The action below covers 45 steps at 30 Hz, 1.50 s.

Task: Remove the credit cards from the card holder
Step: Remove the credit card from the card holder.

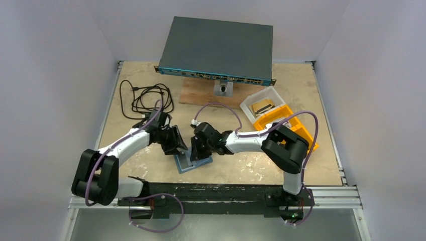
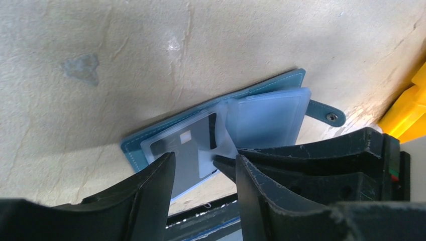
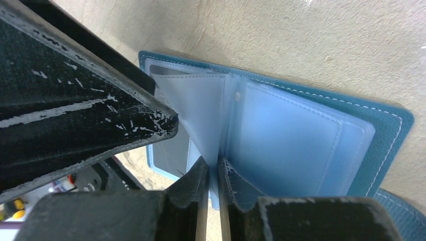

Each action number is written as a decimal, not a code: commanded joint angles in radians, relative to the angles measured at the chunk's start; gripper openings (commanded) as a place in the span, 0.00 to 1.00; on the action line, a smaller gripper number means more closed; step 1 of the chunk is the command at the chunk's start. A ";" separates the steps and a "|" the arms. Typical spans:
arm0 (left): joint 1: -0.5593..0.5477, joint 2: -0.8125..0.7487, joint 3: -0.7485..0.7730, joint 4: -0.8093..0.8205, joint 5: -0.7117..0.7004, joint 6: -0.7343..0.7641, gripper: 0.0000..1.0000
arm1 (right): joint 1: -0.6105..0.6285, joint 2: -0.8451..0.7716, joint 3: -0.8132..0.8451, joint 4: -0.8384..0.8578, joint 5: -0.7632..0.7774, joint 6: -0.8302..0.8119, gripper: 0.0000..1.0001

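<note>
Right gripper (image 3: 213, 164) on diagonal, flat-open card holder (image 3: 301, 135)

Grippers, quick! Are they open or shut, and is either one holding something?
Left gripper: open, holding nothing, over the card holder.
Right gripper: closed, pinching a clear pocket of the card holder.

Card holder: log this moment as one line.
card holder open on table | left gripper open above it | right gripper shut on clear pocket leaf | credit card inside pocket
</note>
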State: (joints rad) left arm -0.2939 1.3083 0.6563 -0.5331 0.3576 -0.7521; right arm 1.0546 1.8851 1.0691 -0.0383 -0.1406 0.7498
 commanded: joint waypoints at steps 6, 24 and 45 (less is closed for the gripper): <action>-0.033 0.045 -0.017 0.158 0.038 -0.033 0.50 | -0.036 -0.016 -0.087 0.121 -0.131 0.040 0.12; -0.085 -0.002 0.016 0.182 0.074 -0.048 0.52 | -0.038 -0.151 -0.041 0.002 -0.014 -0.008 0.35; -0.177 0.233 0.079 0.386 0.185 -0.174 0.62 | -0.037 -0.406 -0.101 -0.163 0.176 -0.027 0.39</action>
State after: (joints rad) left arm -0.4595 1.4765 0.6971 -0.2317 0.5102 -0.8906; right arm 1.0142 1.5047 0.9833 -0.1761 -0.0101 0.7361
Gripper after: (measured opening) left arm 0.609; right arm 0.391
